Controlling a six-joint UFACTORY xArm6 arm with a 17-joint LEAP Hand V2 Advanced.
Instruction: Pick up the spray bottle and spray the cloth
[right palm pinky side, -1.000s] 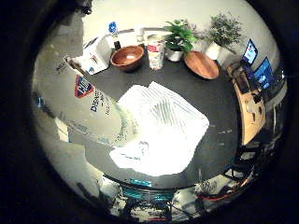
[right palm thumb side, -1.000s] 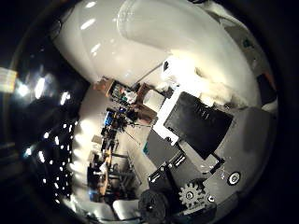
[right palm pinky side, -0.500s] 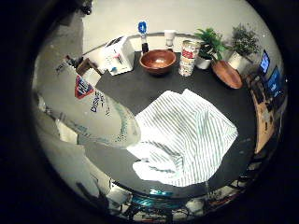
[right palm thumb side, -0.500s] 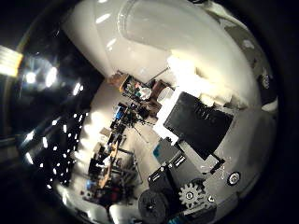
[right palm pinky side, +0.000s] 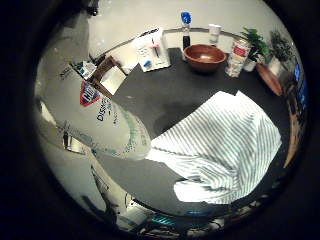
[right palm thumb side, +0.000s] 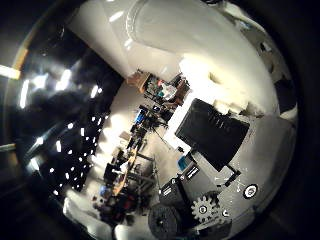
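The white spray bottle (right palm pinky side: 95, 120), with a red and blue label, fills much of the little finger side palm view and sits close against my palm, held up above the table. My hand (right palm thumb side: 210, 150) is shut on it; black and geared finger parts press on the bottle's white body (right palm thumb side: 200, 45) in the thumb side view. A white cloth with thin green stripes (right palm pinky side: 225, 145) lies rumpled on the black table (right palm pinky side: 170, 95), below and beside the bottle's lower end.
Along the table's back edge stand a brown bowl (right palm pinky side: 204, 52), a printed can (right palm pinky side: 237, 51), a blue-capped bottle (right palm pinky side: 186, 25), potted plants (right palm pinky side: 257, 40) and a wooden plate (right palm pinky side: 270, 77). A white box (right palm pinky side: 152, 50) sits near the wall. A cluttered room shows past the fingers.
The camera has swung with the hand, so the cloth now lies further from the bottle's end. The bottle stays in the same grip against the palm.
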